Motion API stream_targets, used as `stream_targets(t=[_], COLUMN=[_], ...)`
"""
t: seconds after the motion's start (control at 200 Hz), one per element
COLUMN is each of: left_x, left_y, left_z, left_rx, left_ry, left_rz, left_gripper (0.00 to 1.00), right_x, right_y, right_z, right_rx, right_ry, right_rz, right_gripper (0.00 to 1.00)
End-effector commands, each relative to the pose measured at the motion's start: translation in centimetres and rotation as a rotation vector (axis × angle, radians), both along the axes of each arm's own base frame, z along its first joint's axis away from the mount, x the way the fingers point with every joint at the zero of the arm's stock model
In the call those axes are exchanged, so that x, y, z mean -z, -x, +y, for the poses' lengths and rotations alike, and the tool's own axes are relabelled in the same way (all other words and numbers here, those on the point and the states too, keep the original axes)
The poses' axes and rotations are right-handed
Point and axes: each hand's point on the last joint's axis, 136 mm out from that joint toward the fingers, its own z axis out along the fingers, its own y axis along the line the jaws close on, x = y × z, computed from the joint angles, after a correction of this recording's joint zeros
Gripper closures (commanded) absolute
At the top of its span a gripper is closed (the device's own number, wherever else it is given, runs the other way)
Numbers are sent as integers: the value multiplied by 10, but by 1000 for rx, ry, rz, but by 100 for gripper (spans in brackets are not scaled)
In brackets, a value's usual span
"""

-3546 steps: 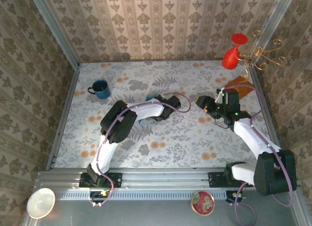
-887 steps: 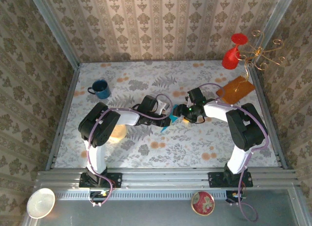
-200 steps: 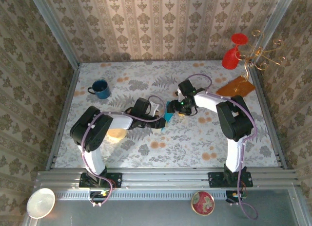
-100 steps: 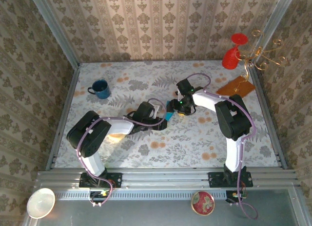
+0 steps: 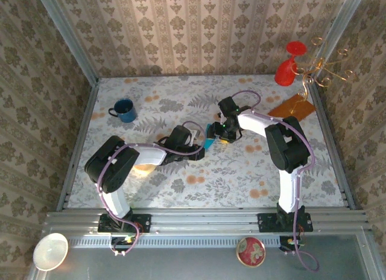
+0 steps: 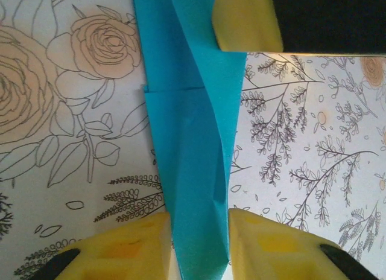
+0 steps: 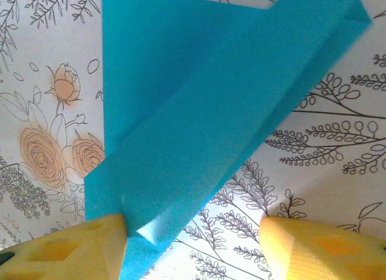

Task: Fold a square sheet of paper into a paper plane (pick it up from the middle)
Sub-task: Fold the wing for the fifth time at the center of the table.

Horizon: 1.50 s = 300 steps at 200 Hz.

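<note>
Patterned wallpaper encloses a floral-print table [image 5: 241, 171]. A folded teal-blue paper sheet [image 5: 208, 142], creased into a long, narrow tapering shape, rests near the table's centre. The left gripper [image 5: 199, 146] stands at the paper's 8 o'clock end. In the left wrist view its yellow pads [image 6: 139, 250] stand at both long edges, closing on the paper between them. The right gripper [image 5: 218, 132] stands at the paper's 2 o'clock end with its jaws spread. One pad [image 7: 102, 244] touches the folded edge, and the other sits well apart over bare table. A blue ceramic mug [image 5: 125, 110] stands at 10 o'clock. An orange-brown square sheet [image 5: 292, 107] lies at 2 o'clock, near a red goblet [image 5: 288, 66].
</note>
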Motion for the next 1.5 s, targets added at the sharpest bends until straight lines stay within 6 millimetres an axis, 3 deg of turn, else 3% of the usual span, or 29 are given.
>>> stream_targets(t=[0.0, 0.225, 0.495, 0.68, 0.795, 1.15, 1.495], left_x=[30, 39, 44, 41, 29, -18, -1], left_y=[15, 15, 17, 16, 13, -9, -16], left_z=[3, 5, 8, 8, 5, -6, -9], left_rx=[39, 30, 25, 27, 32, -23, -56], left_ry=[-60, -72, -80, -72, -50, 5, -30], left_rz=[67, 89, 106, 105, 94, 40, 106], left_gripper=[73, 82, 84, 83, 83, 68, 66], right_x=[54, 56, 55, 50, 55, 64, 69], right_y=[21, 23, 23, 24, 25, 32, 36], right_z=[-19, -19, -15, -14, -18, -21, -22], right_rx=[24, 12, -22, -28, -21, -12, -2], right_ry=[119, 122, 121, 118, 140, 169, 172], right_rz=[117, 123, 115, 103, 109, 153, 177], right_gripper=[35, 36, 36, 41, 41, 39, 40])
